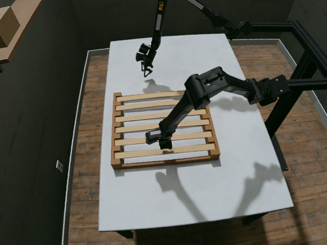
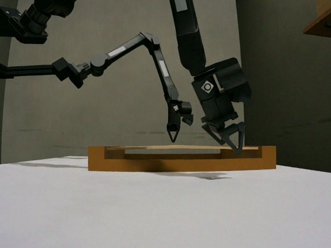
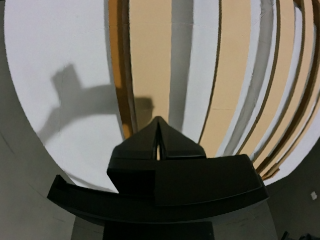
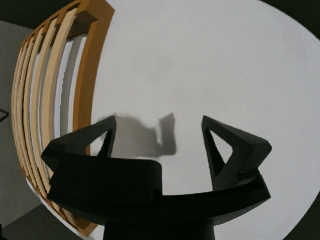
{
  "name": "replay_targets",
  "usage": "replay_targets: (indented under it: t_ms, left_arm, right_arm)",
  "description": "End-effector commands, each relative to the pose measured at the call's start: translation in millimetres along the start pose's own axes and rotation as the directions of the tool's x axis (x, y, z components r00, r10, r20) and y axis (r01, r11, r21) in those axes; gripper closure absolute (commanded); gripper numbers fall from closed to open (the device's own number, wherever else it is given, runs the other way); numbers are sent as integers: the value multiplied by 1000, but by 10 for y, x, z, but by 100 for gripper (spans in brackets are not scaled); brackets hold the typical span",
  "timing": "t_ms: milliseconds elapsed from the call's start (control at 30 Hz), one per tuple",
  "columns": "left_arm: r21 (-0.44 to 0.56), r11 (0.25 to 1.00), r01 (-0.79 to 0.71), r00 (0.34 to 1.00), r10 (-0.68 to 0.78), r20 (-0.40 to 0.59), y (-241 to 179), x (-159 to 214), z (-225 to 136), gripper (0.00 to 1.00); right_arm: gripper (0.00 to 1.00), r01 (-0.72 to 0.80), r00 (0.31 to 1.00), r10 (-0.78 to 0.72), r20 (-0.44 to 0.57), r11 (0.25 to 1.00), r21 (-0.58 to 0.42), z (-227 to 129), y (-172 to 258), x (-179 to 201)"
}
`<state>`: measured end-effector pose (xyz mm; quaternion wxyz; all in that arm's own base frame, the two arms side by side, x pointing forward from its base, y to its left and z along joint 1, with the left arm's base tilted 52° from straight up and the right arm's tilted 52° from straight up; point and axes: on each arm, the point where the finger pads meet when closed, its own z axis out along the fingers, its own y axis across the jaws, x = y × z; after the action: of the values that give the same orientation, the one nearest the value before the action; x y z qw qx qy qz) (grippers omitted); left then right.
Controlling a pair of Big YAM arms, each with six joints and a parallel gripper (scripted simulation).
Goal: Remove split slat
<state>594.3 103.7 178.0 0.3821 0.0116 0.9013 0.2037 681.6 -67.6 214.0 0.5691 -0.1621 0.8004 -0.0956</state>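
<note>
A: Where do we stand?
B: All six slats [image 1: 137, 153] [image 3: 150, 40] lie in the bed frame [image 1: 147, 164] [image 2: 174, 166] [image 3: 119, 65] [image 4: 87, 90] on the counter [image 1: 147, 195] [image 2: 160, 213] [image 3: 60, 30] [image 4: 165, 60]; we cannot tell which is split.
A: Left pincer [image 1: 165, 143] [image 2: 172, 141] [image 3: 158, 118]?
B: Fingers together, above the six o'clock slat in the top view – probably so we can press midspan, where flex shows best.
A: Right pincer [image 1: 145, 70] [image 2: 231, 148] [image 4: 159, 116]?
B: Fingers apart, holding nothing, beyond the frame toward eleven – perhaps for pressing or lifting there.
</note>
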Motion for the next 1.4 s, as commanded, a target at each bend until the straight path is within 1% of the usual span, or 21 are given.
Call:
replay_targets:
  t_ms: [0, 200, 333, 400, 600, 767, 900, 967, 1033, 1133, 1200, 1367]
  left_arm:
    - [-3, 1000, -7, 1000, 7, 12, 77, -97, -43, 100]
    - [-3, 1000, -4, 1000, 4, 12, 77, -97, -43, 100]
    - [-3, 1000, -4, 1000, 4, 12, 77, -97, -43, 100]
    - [-3, 1000, -4, 1000, 4, 12, 77, -97, -43, 100]
    - [-3, 1000, -4, 1000, 4, 12, 77, -97, -43, 100]
    - [-3, 1000, -4, 1000, 4, 12, 77, -97, -43, 100]
    - [-3, 1000, -4, 1000, 4, 12, 77, -97, -43, 100]
    - [-3, 1000, -4, 1000, 4, 12, 77, -97, -43, 100]
    - [-3, 1000, -4, 1000, 4, 12, 77, -97, -43, 100]
    - [-3, 1000, -4, 1000, 4, 12, 77, -97, -43, 100]
    - [-3, 1000, -4, 1000, 4, 12, 77, -97, -43, 100]
    - [-3, 1000, -4, 1000, 4, 12, 77, -97, -43, 100]
  right_arm:
    - [0, 248, 967, -240, 88, 964, -97, 145, 715, -260]
    - [0, 447, 887, -404, 224, 874, -190, 120, 1587, -465]
    - [0, 544, 827, -462, 321, 802, -248, 121, 2200, -498]
    - [0, 544, 827, -462, 321, 802, -248, 121, 2200, -498]
    - [0, 678, 720, -505, 476, 656, -331, 57, 3222, -334]
    - [0, 757, 638, -503, 583, 546, -358, -68, 3880, -183]
    - [0, 817, 563, -476, 675, 446, -367, -238, 4455, -22]
    - [0, 817, 563, -476, 675, 446, -367, -238, 4455, -22]
    - [0, 853, 509, -437, 741, 371, -367, -407, 4885, 120]
    - [0, 870, 482, -406, 776, 329, -369, -524, 5134, 213]
    - [0, 874, 475, -390, 788, 313, -372, -576, 5234, 252]
    - [0, 863, 496, -379, 782, 314, -396, -593, 5261, 276]
